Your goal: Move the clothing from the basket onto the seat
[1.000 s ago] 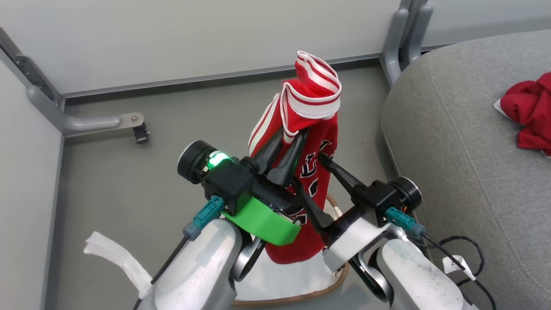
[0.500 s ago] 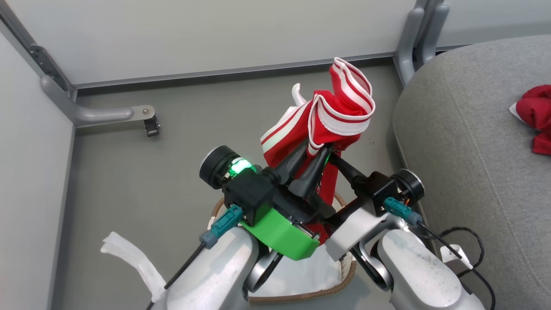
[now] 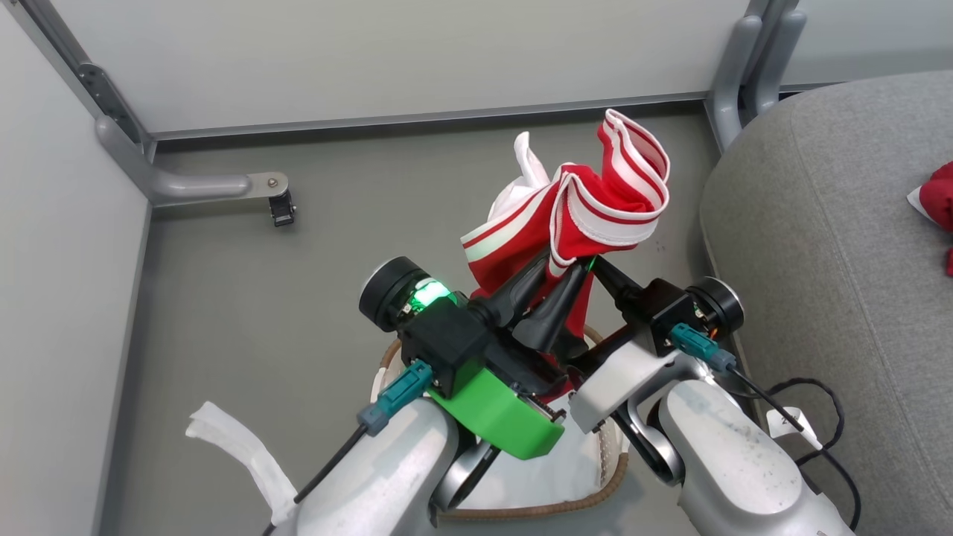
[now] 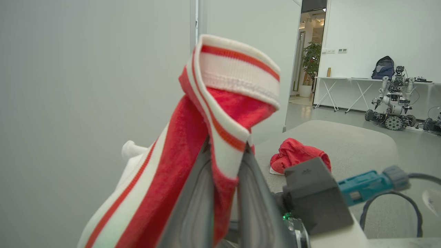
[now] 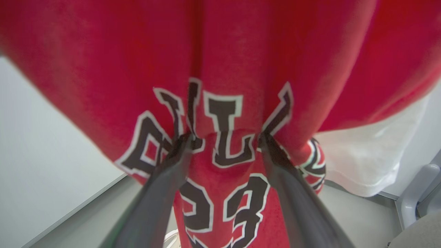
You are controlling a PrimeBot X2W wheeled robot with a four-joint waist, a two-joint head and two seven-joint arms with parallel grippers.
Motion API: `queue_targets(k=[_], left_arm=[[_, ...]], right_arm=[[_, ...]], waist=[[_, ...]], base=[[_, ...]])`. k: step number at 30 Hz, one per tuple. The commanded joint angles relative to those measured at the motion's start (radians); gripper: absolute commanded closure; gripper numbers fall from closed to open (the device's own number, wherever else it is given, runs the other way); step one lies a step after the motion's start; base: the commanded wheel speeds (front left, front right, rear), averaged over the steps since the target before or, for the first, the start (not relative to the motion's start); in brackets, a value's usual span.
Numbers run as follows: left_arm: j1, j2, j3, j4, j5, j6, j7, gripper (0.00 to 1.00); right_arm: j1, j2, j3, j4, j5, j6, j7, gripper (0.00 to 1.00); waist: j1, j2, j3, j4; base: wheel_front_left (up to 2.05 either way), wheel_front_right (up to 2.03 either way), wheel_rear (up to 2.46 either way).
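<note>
My left gripper (image 3: 562,264) is shut on a fold of a red jersey (image 3: 595,208) with white-striped trim, held up above the basket (image 3: 521,512). The left wrist view shows the striped trim (image 4: 237,69) pinched between the left gripper (image 4: 225,151). My right gripper (image 3: 592,286) reaches into the hanging jersey from the right. Its fingers (image 5: 165,172) stand open and apart against the black lettering (image 5: 220,137). A second red garment (image 3: 939,197) (image 4: 296,155) lies crumpled on the grey seat (image 3: 819,246) (image 4: 344,137). A white liner (image 3: 528,160) (image 5: 372,162) sticks up behind the jersey.
A grey metal frame leg with a bracket (image 3: 223,184) crosses the floor at the left. Pale wall panels (image 3: 409,52) close the back and left. A black cable (image 3: 811,402) lies by the seat's near edge. A white cloth strip (image 3: 238,454) hangs at lower left. Another robot (image 4: 392,103) stands far off.
The head camera has shifted, so the whole scene slid right. The left gripper has moved the jersey slightly toward the seat, and the white liner has come up behind it.
</note>
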Motion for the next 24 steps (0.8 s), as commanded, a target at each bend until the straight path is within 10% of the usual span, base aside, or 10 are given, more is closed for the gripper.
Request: queue_targets(k=[1,8,9,11,19,24], left_arm=[[-0.018,0.001,-0.002,-0.007,-0.013,0.005,-0.001,1.0],[-0.023,0.001,-0.008,-0.004,-0.017,0.009,-0.001,1.0],[-0.022,0.001,-0.008,-0.004,-0.017,0.009,-0.001,1.0],[-0.023,0.001,-0.009,-0.005,-0.019,0.01,-0.001,1.0],[-0.025,0.001,0.003,0.003,-0.006,0.014,-0.001,1.0],[-0.024,0.001,0.012,0.0,-0.003,0.019,-0.001,0.59]], right_arm=[[-0.008,-0.003,0.0,0.006,-0.002,-0.001,-0.002,0.0],[-0.019,-0.003,0.0,0.018,0.01,-0.001,-0.002,0.0],[-0.02,-0.003,0.0,0.021,0.013,-0.001,-0.002,0.22],[-0.024,-0.003,0.003,0.023,0.021,-0.001,-0.002,0.98],[-0.028,-0.003,0.012,0.029,0.038,-0.001,-0.002,1.0],[-0.03,-0.003,0.015,0.03,0.042,-0.001,-0.002,1.0]], waist=[[0.0,-0.0001,0.002,0.002],[0.0,-0.0001,0.013,0.004],[0.0,-0.0001,0.014,0.003],[0.0,-0.0001,0.015,0.003],[0.0,-0.0001,0.019,-0.002],[0.0,-0.0001,0.021,-0.006]], base=[[0.0,0.0,0.0],[0.0,0.0,0.0],[0.0,0.0,0.0],[0.0,0.0,0.0],[0.0,0.0,0.0],[0.0,0.0,0.0]])
